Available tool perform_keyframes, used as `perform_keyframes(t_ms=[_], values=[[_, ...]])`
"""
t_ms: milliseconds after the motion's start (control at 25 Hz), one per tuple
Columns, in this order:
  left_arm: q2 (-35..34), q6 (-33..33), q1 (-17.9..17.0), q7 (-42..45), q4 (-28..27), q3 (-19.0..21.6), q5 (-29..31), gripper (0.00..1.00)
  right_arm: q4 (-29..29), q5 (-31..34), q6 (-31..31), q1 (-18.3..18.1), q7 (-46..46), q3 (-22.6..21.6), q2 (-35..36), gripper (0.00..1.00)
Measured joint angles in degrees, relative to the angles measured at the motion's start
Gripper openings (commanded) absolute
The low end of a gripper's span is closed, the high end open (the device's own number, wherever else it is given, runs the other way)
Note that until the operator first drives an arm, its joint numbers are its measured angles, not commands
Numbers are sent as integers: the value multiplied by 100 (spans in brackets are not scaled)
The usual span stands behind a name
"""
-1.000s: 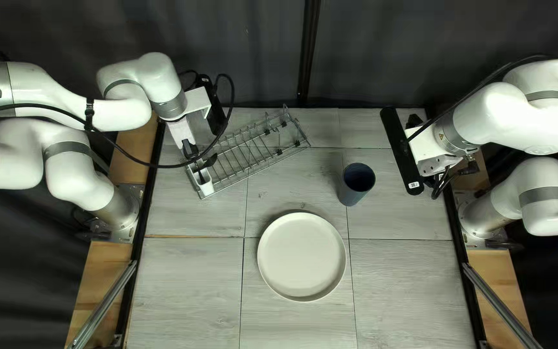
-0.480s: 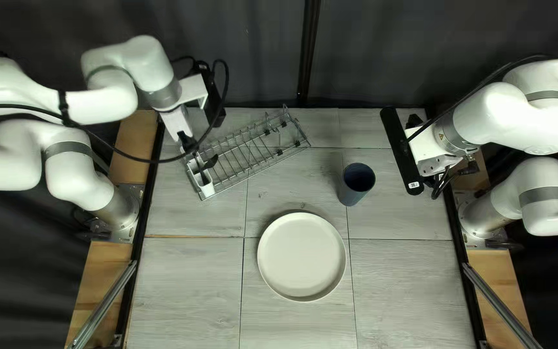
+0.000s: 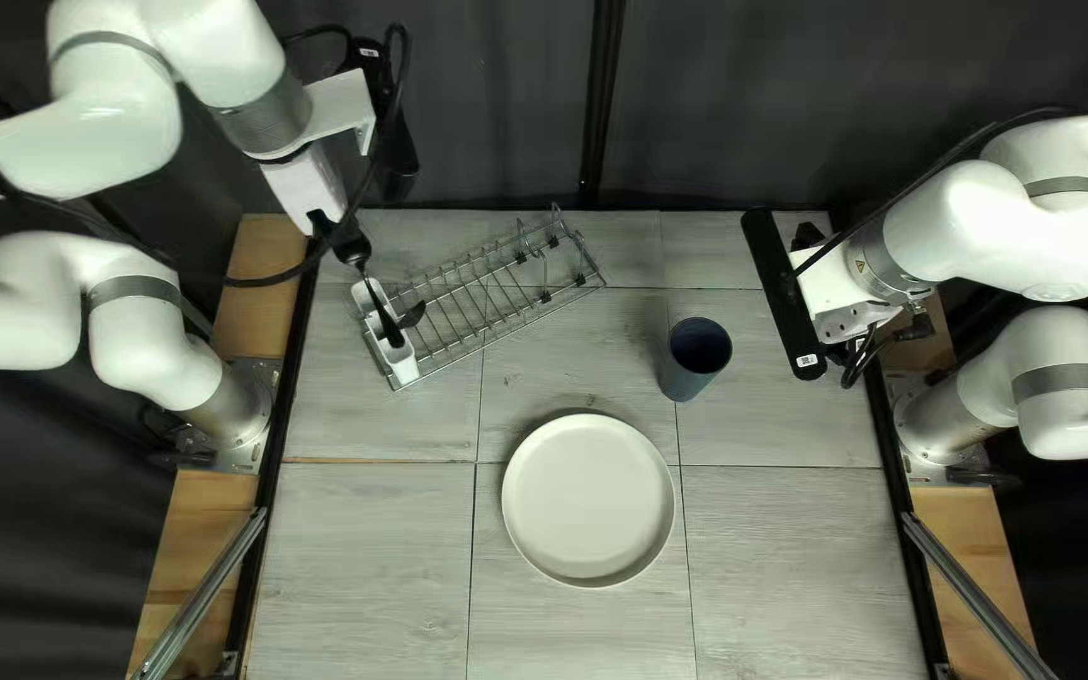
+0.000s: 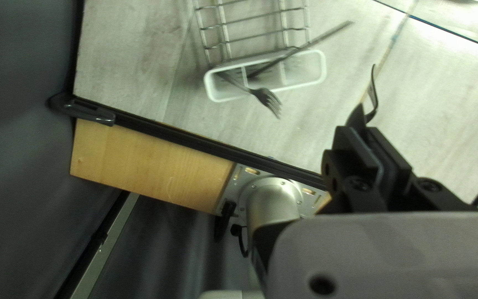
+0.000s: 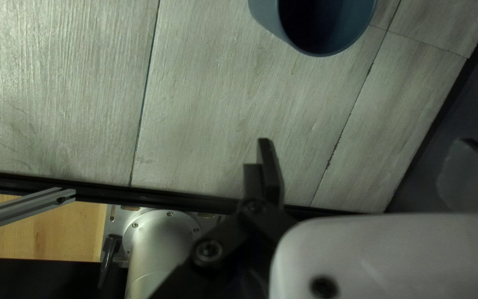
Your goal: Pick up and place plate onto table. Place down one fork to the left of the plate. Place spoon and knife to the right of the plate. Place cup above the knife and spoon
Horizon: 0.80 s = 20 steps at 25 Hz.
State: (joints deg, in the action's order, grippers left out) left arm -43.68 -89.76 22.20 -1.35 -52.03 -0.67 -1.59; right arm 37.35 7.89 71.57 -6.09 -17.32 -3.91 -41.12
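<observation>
One smooth, round cream plate [image 3: 588, 501] lies on our bench [image 3: 368, 567]; beyond stands the blue cup [image 3: 685, 378], near our right jaws [image 3: 841, 325], spread wide. Only our left wrist view reveals the fork's [image 4: 266, 99] tines, beside the white caddy [image 4: 213, 89]. Farther, our left jaws [image 3: 340, 236] pinch a dark, curved-ended utensil [image 4: 356, 116].

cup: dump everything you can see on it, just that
The cup is a plain grey-blue tumbler with a round open mouth, smooth sides and no handle showing. Its finish looks matte; ceramic or plastic, I can't tell. It stands upright on the table, right of the wire rack and beyond the plate in the top left view. Its inside is too dark to judge contents. Only the table appears to touch it.
</observation>
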Motion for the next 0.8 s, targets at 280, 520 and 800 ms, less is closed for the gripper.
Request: perform_keyframes(t_ms=[280,520,800], values=[[49,417,-104,1184,269,350,-1342,0,0,0,0,0,0,0,0,100],[89,576,-173,1351,344,487,-1525,0,0,0,0,0,0,0,0,100],[400,1802,-176,1969,891,772,-2261,0,0,0,0,0,0,0,0,100]])
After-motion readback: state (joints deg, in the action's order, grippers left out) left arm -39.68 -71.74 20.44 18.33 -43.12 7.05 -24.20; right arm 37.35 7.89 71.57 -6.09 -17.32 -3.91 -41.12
